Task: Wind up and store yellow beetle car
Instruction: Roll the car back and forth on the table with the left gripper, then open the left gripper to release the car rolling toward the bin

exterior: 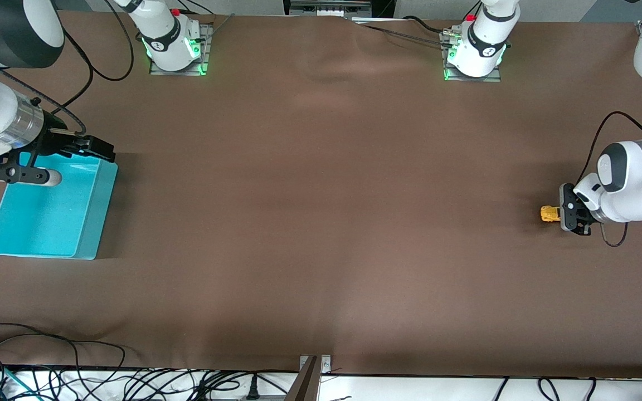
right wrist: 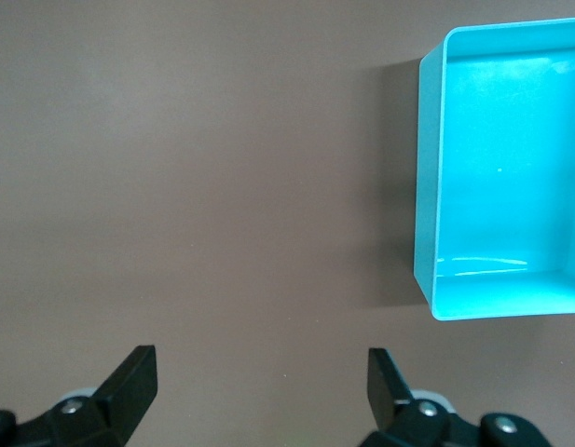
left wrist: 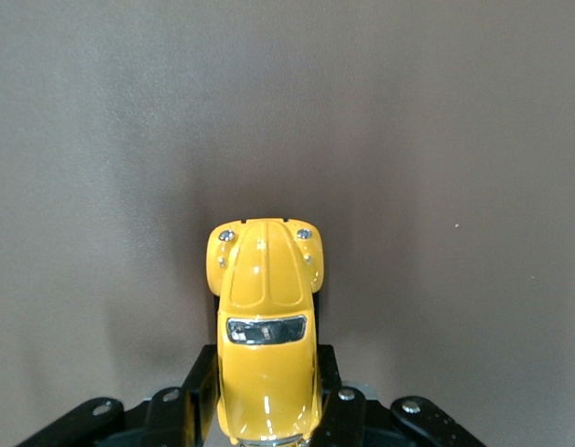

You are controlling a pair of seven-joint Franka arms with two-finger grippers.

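Observation:
The yellow beetle car is at the left arm's end of the table, low at the brown table surface. My left gripper is opening around its rear half. In the left wrist view the car points away from the gripper, with a black finger at each side. My right gripper is open and empty, over bare table beside the turquoise bin. In the right wrist view its fingers stand wide apart around the gripper's middle, over bare table.
The turquoise bin stands empty at the right arm's end of the table and shows in the right wrist view. Brown cloth covers the table between bin and car. Cables lie along the table edge nearest the front camera.

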